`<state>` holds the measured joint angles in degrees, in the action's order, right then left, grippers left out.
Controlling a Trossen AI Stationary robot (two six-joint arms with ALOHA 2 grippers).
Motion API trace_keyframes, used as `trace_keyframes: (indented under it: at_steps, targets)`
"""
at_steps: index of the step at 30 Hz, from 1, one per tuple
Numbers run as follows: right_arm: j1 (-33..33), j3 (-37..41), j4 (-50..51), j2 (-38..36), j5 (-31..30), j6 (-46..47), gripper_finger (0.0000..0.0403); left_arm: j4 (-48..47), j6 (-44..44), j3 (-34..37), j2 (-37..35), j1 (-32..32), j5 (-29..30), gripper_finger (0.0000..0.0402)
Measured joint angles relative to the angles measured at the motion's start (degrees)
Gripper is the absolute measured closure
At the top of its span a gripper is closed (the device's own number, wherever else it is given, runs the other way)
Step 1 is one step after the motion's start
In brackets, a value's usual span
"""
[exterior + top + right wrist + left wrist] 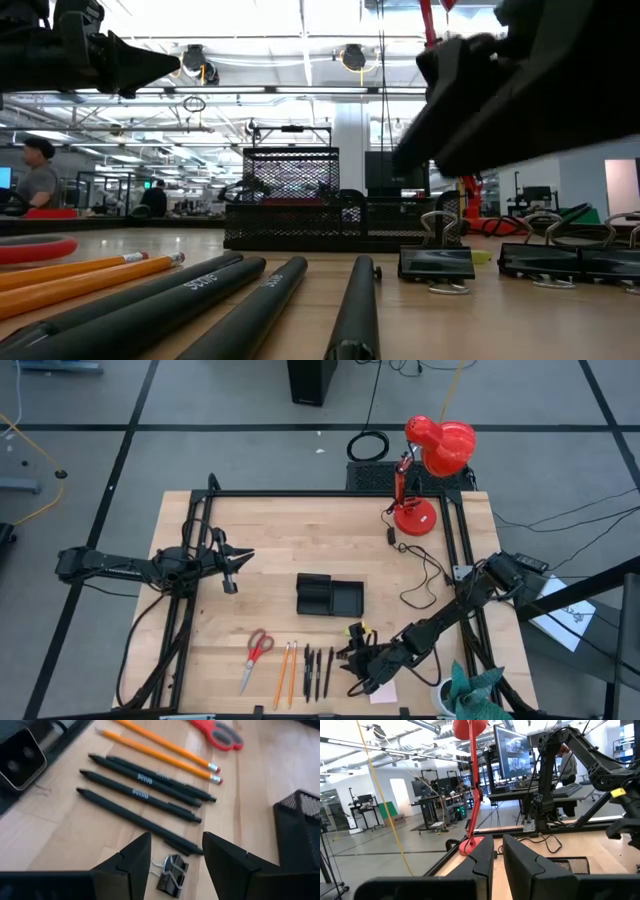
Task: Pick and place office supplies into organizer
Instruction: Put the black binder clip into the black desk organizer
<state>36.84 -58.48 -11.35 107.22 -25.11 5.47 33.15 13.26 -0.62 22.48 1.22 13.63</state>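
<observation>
Tabletop clips (pixel 171 873) sit half-hidden between open right fingers (pixel 231 865).

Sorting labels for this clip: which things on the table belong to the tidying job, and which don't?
Job: red-handled scissors, two orange pencils, four black pens, black binder clip, black mesh organizer.
Not: red desk lamp, its black cable.

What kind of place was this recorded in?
Probably a robotics lab or open workshop: a light wooden table inside black frame rails, rows of workbenches with monitors behind, exposed ceiling ducts, and people at desks.
</observation>
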Motion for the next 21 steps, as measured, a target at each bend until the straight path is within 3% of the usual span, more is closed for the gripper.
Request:
trace_keyframes:
  at_steps: [21]
  targets:
    - [-0.1, 0.1, 0.6, 2.1, 1.3, 3.7, 0.0234, -0.1, 0.0, 0.0, 0.0, 0.0, 0.0, 0.0353]
